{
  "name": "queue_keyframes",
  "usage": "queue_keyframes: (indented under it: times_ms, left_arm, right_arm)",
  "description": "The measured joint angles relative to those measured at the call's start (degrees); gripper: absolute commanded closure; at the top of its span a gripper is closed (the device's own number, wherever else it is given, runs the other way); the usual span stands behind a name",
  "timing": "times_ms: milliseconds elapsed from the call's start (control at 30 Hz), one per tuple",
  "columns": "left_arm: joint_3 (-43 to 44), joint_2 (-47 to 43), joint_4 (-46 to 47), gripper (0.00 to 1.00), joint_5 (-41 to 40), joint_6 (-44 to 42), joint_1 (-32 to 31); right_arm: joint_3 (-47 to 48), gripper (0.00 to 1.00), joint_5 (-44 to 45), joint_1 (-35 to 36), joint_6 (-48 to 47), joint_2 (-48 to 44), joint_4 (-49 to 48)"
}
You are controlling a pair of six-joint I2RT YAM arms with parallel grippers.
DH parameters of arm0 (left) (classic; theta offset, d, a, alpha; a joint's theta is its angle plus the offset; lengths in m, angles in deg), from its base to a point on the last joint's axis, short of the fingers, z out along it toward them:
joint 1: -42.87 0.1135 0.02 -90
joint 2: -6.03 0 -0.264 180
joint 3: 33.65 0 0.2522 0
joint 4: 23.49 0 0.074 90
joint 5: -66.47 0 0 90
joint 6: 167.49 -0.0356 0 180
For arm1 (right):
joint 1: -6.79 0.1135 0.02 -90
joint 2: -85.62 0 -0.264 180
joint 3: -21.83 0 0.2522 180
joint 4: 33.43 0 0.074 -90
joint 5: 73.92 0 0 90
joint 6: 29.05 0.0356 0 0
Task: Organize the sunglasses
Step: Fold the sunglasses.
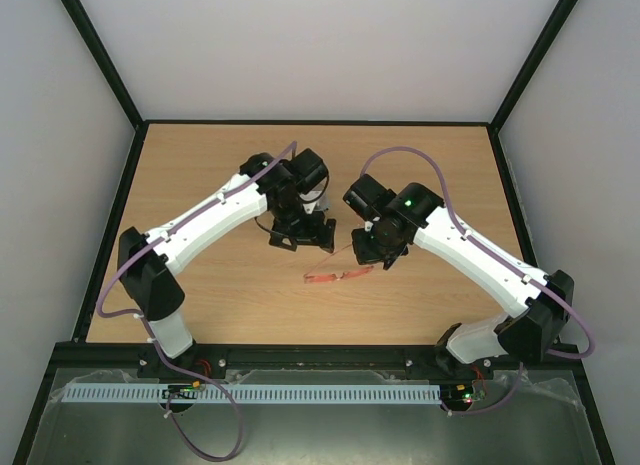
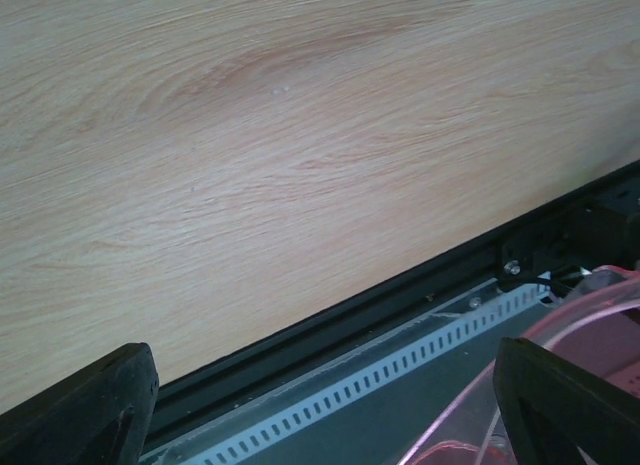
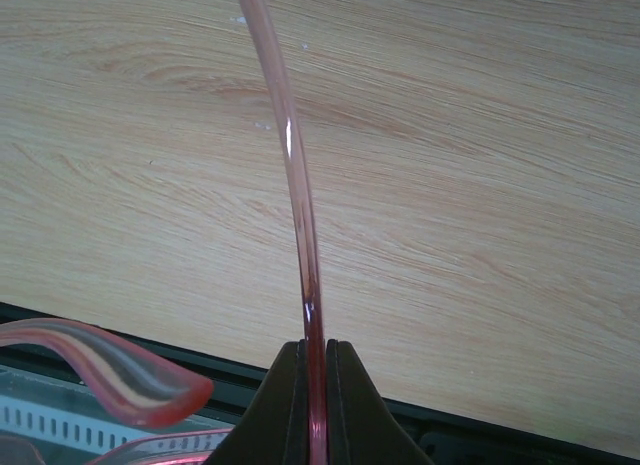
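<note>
The table (image 1: 200,285) carries both grippers near its middle. The left gripper (image 1: 300,237) has its jaws wide apart, holding nothing. The right gripper (image 3: 313,350) is pinched tight on the sunglasses (image 1: 335,277) by one thin temple, mid-table between the two.

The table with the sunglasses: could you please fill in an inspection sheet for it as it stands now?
Surface: wooden table top, bare grain, no spills seen.
Job's things: sunglasses, one thin side arm pinched by the right hand.
Clutter: nothing seen.
Hands: right hand shut on the sunglasses; left hand open, holding nothing, close beside the sunglasses.
Cables: purple cables, one looping over each arm.
Surroundings: black frame, pale walls, slotted strip along the near edge.
</note>
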Motion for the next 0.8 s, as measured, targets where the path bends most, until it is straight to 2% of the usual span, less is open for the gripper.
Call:
queue_keyframes:
  times_ms: [233, 533, 700, 800]
  left_arm:
    - [0.0, 0.0, 2.0, 0.06, 4.5, 0.5, -0.6]
    - [-4.5, -1.1, 5.1, 0.06, 8.1, 2.0, -2.0]
    - [-3.8, -1.3, 6.1, 0.04, 8.7, 2.8, -1.9]
    - [0.0, -1.2, 5.2, 0.03, 9.7, 3.4, -1.5]
  right_arm:
    - [0.0, 0.99, -1.4, 0.0, 1.6, 0.0, -1.3]
    - [0.0, 0.99, -1.6, -0.9, 6.4, -1.5, -3.4]
    - [0.0, 0.99, -2.0, -2.6, 7.3, -1.8, -3.5]
    - [0.1, 0.99, -1.9, -3.7, 7.2, -1.8, -3.7]
